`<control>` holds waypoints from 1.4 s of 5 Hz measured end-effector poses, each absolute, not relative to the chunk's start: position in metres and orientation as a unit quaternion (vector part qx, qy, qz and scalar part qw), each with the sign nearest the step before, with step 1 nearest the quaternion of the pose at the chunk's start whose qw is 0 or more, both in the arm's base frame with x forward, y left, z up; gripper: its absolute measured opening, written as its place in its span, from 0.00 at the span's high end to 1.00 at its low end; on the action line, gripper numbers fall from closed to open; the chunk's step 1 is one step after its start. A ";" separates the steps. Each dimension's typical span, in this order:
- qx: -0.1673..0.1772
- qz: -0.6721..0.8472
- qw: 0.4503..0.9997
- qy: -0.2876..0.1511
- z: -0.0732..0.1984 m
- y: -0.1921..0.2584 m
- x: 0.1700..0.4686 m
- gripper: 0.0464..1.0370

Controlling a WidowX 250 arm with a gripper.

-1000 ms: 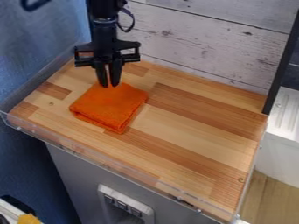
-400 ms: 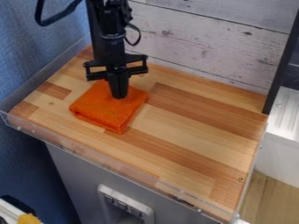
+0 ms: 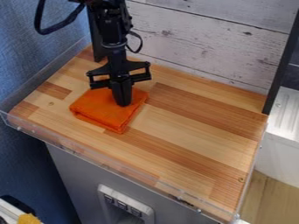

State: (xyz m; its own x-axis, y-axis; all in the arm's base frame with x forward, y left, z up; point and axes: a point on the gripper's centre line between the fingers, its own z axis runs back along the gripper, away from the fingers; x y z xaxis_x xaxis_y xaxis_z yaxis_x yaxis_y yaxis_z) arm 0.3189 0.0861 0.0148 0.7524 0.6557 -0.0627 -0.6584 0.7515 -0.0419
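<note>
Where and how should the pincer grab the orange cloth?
Probably the near corner of the orange cloth, from above, closing across its point. It lies folded flat on the wooden counter, so it offers no upright part; the corner narrows, and layers show along the near-left edge. The pincer is now over the cloth's right half.

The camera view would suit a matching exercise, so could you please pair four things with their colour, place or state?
Things
1. Cloth
2. Gripper
3. Back wall
4. Wooden worktop

Descriptions
A. Whitish planks with dark knots
B. Black, pointing down at the cloth
C. Light and darker brown strips, beneath the cloth
D. Orange and folded

Pairs: 1-D, 2-B, 3-A, 4-C
</note>
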 end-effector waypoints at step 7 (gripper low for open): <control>0.012 0.040 0.999 -0.017 0.023 0.117 0.346 0.81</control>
